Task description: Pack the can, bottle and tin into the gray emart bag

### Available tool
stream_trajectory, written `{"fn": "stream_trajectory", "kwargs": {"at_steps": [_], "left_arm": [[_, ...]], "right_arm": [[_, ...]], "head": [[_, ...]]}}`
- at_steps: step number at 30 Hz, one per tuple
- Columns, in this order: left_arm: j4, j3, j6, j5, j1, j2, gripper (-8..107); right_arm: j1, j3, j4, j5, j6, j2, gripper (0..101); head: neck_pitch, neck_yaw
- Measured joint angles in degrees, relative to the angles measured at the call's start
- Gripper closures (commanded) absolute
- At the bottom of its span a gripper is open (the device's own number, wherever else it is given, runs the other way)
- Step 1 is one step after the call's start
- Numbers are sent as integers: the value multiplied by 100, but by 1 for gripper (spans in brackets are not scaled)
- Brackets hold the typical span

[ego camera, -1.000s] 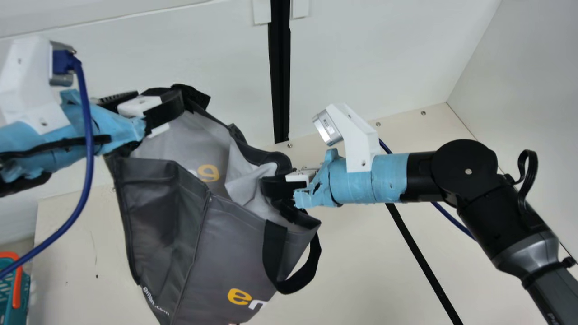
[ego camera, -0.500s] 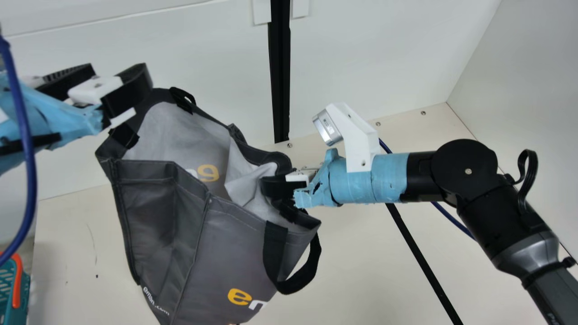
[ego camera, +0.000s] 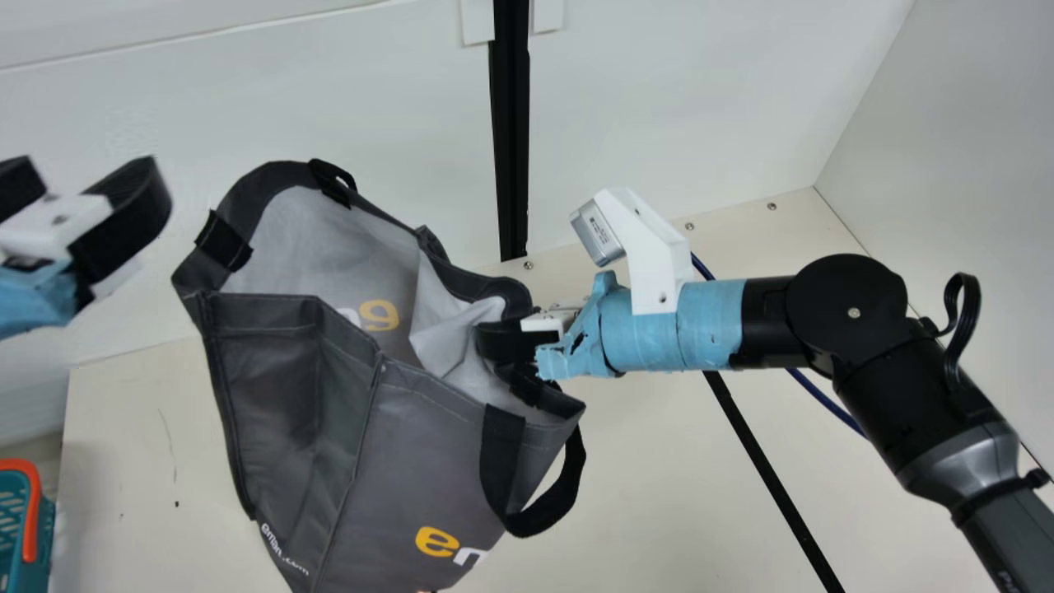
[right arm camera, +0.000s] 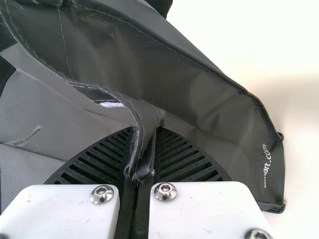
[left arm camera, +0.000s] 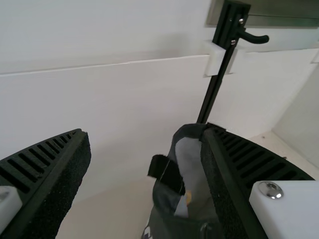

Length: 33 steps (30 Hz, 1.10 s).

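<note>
The gray emart bag (ego camera: 329, 428) stands with its mouth spread, its pale lining showing. My right gripper (ego camera: 515, 350) is at the bag's right rim; in the right wrist view the right gripper (right arm camera: 142, 159) is shut on a fold of the rim (right arm camera: 146, 119). At the main view's left edge, my left gripper (ego camera: 90, 198) is off the bag's left side, touching nothing. The left wrist view shows the left gripper (left arm camera: 147, 149) with its fingers wide apart, part of the bag (left arm camera: 199, 179) beyond them.
A teal basket with an orange handle (ego camera: 31, 511) is at the lower left edge. A black upright post (ego camera: 510, 132) runs down the white back wall (ego camera: 329, 99) behind the bag. The cream table (ego camera: 659, 494) extends right of the bag.
My left gripper has let go of the bag's left rim and moved away to the left. That rim has stayed about where it was, the mouth still open. My right arm has stayed still.
</note>
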Motion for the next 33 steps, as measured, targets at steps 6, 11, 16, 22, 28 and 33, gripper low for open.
{"fn": "stream_trajectory", "kwargs": {"at_steps": [6, 11, 16, 22, 28, 33], "left_arm": [[620, 403, -284, 206, 88, -510, 9], [1243, 658, -495, 435, 114, -908, 9], [1901, 812, -701, 694, 71, -1267, 9], [2673, 936, -872, 1062, -77, -1618, 9], [3281, 1154, -1105, 1381, -256, -1952, 9], [3682, 1376, -1276, 1621, -415, -2259, 9]], "right_arm": [[0, 0, 0, 0, 0, 0, 101], [0, 0, 0, 0, 0, 0, 101], [0, 0, 0, 0, 0, 0, 101], [0, 0, 0, 0, 0, 0, 101], [0, 0, 0, 0, 0, 0, 101], [0, 0, 0, 0, 0, 0, 101]], "head": [[0, -9], [0, 0], [0, -9], [0, -9], [0, -9], [0, -9]]}}
